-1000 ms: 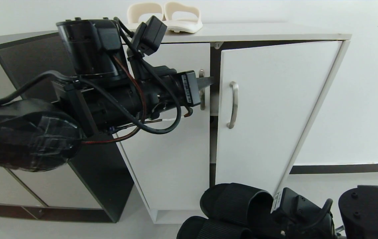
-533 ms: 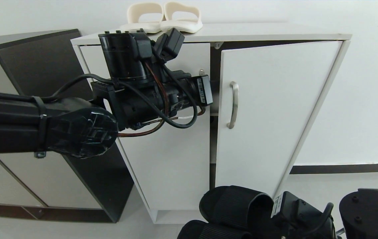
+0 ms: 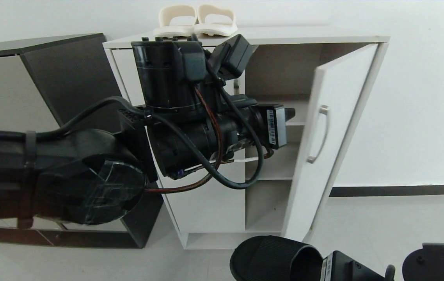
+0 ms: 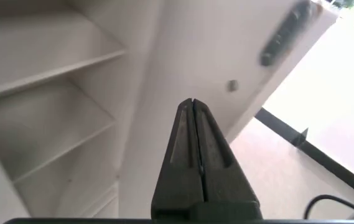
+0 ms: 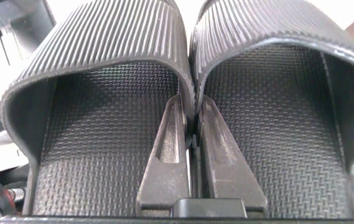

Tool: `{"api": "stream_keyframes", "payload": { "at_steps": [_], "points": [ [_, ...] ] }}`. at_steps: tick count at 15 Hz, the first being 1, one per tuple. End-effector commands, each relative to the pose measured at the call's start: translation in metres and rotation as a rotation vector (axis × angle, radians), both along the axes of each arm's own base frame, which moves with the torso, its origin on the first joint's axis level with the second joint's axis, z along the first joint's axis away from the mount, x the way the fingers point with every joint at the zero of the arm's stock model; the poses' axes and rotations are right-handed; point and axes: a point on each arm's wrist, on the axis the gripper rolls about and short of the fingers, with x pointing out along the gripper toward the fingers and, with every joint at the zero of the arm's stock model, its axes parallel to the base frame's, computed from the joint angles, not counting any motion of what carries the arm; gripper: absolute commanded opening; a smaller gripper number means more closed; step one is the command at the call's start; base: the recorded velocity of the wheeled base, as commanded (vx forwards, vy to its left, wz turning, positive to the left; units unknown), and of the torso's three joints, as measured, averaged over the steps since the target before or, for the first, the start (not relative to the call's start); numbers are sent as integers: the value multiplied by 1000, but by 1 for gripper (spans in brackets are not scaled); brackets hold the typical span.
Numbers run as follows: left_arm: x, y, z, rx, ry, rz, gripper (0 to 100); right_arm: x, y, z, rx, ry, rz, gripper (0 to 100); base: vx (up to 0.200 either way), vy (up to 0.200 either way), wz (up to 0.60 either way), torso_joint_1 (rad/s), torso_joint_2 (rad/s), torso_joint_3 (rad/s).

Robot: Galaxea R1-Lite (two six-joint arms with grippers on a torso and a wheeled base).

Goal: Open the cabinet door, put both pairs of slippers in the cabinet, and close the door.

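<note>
Your left hand [image 4: 192, 112], clenched empty, faces the open white cabinet door [image 3: 343, 117], likely pushing. Your right hand [image 5: 191, 115] pinches both black ribbed slippers [image 5: 102, 124] together.

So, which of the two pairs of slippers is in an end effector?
The black pair, pinched by the right end effector; the cream pair lies untouched on top of the white cabinet.

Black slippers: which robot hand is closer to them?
Right. The right hand is shut on the black slippers; the left hand is up at the open cabinet.
</note>
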Motion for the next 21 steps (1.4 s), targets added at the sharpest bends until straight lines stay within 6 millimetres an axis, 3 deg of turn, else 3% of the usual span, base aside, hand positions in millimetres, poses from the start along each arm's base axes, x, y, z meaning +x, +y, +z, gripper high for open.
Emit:
{"api": "stream_keyframes", "payload": {
  "at_steps": [1, 3, 4, 7, 8, 11, 12, 14, 16, 17, 19, 21],
  "points": [
    [-12, -2, 7, -14, -16, -19, 0, -3, -1, 1, 5, -3, 12, 0, -200, 0, 0, 7, -2, -7],
    [-10, 4, 8, -19, -20, 0, 0, -2, 0, 2, 12, -5, 11, 0, -100, 0, 0, 1, -1, 1],
    [-9, 22, 12, -23, -24, 58, 0, 2, 4, 4, 26, -5, -8, 0, 0, 0, 0, 0, 0, 0],
    [-31, 72, 21, -38, -27, 252, 0, 35, 6, 8, 50, -15, -160, 0, 0, 0, 0, 0, 0, 0],
    [-44, 101, 18, -2, 4, 372, 0, 52, 8, 7, 43, -32, -260, 0, 0, 0, 0, 0, 0, 0],
    [-101, 163, 12, 24, 31, 555, 0, 71, 25, 11, 133, -33, -459, 0, 0, 0, 0, 0, 0, 0],
    [-124, 197, -2, 89, 47, 694, 0, 75, 27, 9, 126, -43, -497, 0, 0, 0, 0, 0, 0, 0],
    [-159, 235, -38, 185, 85, 951, 0, 75, 26, 8, 123, -43, -500, 0, 0, 0, 0, 0, 0, 0],
    [-199, 253, -89, 187, 96, 1087, 0, 74, 25, 10, 127, -49, -500, 0, 0, 0, 0, 0, 0, 0],
    [-206, 255, -102, 189, 104, 1117, 0, 74, 25, 10, 127, -49, -500, 0, 0, 0, 0, 0, 0, 0],
    [-234, 261, -172, 208, 142, 1300, 0, 74, 26, 8, 113, -53, -494, 0, 0, 0, 0, 0, 0, 0],
    [-247, 261, -199, 251, 64, 1290, 0, 74, 25, 9, 114, -54, -494, 0, 0, 0, 0, 0, 0, 0]
  ]
}}
